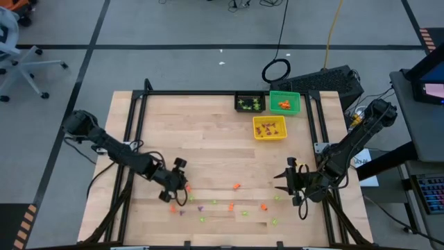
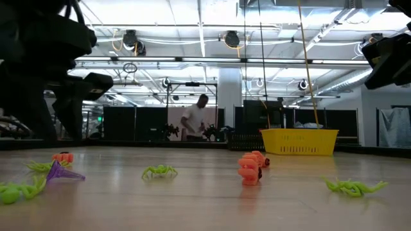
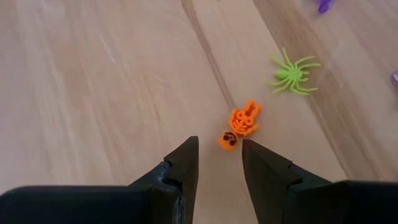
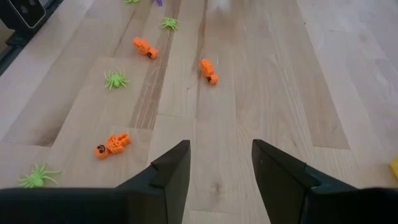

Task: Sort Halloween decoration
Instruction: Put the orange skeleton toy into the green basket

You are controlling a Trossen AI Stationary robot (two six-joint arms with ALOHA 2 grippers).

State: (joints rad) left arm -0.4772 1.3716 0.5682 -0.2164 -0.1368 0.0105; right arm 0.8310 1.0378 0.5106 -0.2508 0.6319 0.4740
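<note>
Small orange, purple and light-green trinkets lie scattered on the wooden table (image 1: 208,139) near its front edge. My left gripper (image 3: 219,146) is open, low over the front left (image 1: 175,193). An orange skeleton trinket (image 3: 241,123) lies flat just ahead of the gap between its fingertips, untouched, with a green spider (image 3: 292,73) beyond it. My right gripper (image 4: 221,149) is open and empty at the front right (image 1: 283,182). An orange skeleton (image 4: 112,144), green spiders (image 4: 115,79) and two more orange trinkets (image 4: 209,71) lie on the wood ahead of it.
A black bin (image 1: 250,103), a green bin (image 1: 284,102) and a yellow bin (image 1: 269,127) stand at the far right of the table. In the low view, trinkets (image 2: 249,168) lie before the yellow bin (image 2: 299,141). A person (image 2: 192,119) stands in the room behind.
</note>
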